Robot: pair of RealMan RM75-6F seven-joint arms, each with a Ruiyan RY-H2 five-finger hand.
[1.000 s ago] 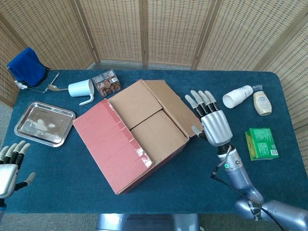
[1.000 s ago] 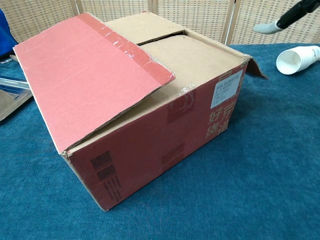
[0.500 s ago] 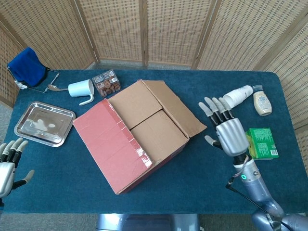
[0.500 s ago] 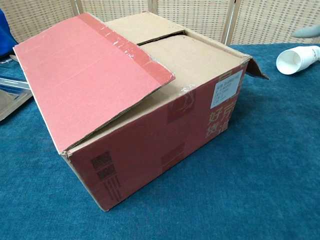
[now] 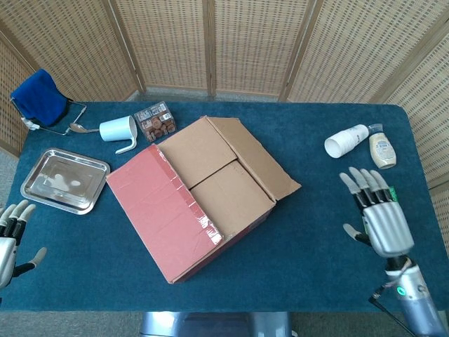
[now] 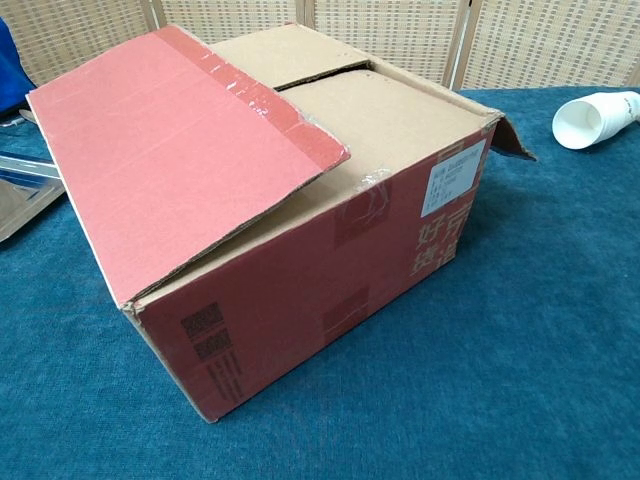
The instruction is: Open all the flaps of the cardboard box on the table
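Observation:
The red cardboard box (image 5: pixel 200 203) (image 6: pixel 300 250) sits mid-table. Of its two long outer flaps, the red one (image 5: pixel 158 210) (image 6: pixel 170 140) to the left lies over the top and the brown one (image 5: pixel 256 158) to the right is folded out. The two inner brown flaps (image 5: pixel 210 168) (image 6: pixel 370 110) still lie flat over the opening. My right hand (image 5: pixel 375 214) hovers open at the right, well away from the box, its fingers spread and empty. My left hand (image 5: pixel 10 239) shows open at the bottom left edge, also empty. Neither hand appears in the chest view.
A metal tray (image 5: pixel 64 180), a white mug (image 5: pixel 118 130), a small printed box (image 5: pixel 155 121), a spoon and a blue cloth (image 5: pixel 38 97) lie at the left. At the right lie a white cup (image 5: pixel 345 141) (image 6: pixel 595 115) on its side and a lotion bottle (image 5: pixel 382 149).
My right hand has drawn back from the box's right flap toward the lower right, now covering the green box. My left hand has barely moved.

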